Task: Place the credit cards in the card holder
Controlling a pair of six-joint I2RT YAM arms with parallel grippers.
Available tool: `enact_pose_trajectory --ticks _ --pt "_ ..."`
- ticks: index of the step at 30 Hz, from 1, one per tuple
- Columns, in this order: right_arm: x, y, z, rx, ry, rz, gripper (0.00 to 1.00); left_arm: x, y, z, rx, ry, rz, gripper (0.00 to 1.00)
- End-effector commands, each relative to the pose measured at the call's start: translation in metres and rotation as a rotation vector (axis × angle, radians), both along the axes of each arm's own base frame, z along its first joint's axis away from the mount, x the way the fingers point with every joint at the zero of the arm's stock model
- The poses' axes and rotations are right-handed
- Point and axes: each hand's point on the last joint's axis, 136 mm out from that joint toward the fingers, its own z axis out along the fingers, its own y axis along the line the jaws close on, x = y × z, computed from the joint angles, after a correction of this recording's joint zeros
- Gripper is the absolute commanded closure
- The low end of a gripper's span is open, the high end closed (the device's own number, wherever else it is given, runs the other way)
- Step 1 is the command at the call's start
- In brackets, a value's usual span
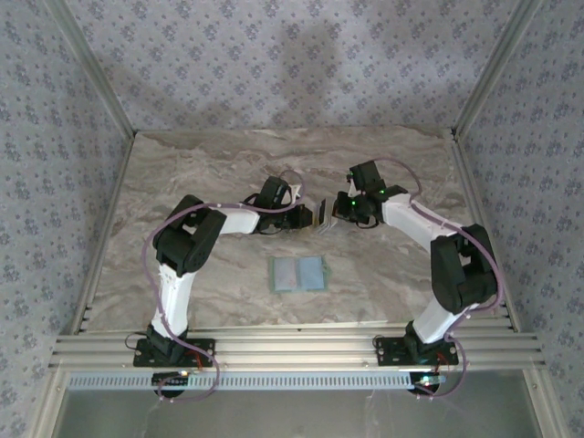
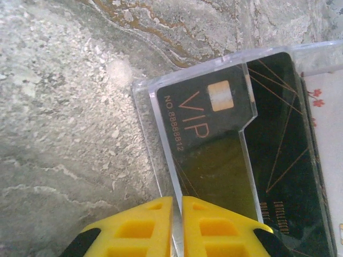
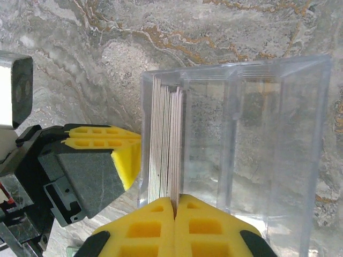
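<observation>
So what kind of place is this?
Probably a robot test booth: left arm and right arm bolted to an aluminium rail, a marble-look tabletop, patterned walls closing it in.

We are reading orange lettering on a black card (image 2: 214,144) lying inside a clear plastic case (image 2: 151,115), seen from the left wrist: "VIP" in large capitals, and beside it a smaller line, "NO." followed by a run of eights closing in 12. More tiny orange print is sitting near the card's lower corner, too blurred for us.
</observation>
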Motion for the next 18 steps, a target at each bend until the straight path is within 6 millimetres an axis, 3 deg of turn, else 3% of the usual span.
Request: enact_pose_trajectory --ticks 1,9,13,18 --pt "-0.013 -0.01 0.001 -0.022 0.025 -0.006 1.0 0.002 0.001 0.035 -0.024 -0.046 -0.01 0.88" --pt "-0.022 -0.032 -0.007 0.005 0.054 -0.054 1.0 -0.013 -0.008 0.085 -0.02 -0.146 -0.024 0.89" --pt "-0.024 -0.041 -0.008 0.038 0.064 -0.081 1.0 -0.024 -0.029 0.098 -0.081 -0.132 -0.064 1.0" --pt "-0.025 -0.049 -0.009 0.089 0.077 -0.11 1.0 -0.034 -0.059 0.104 -0.123 -0.111 -0.128 1.0"
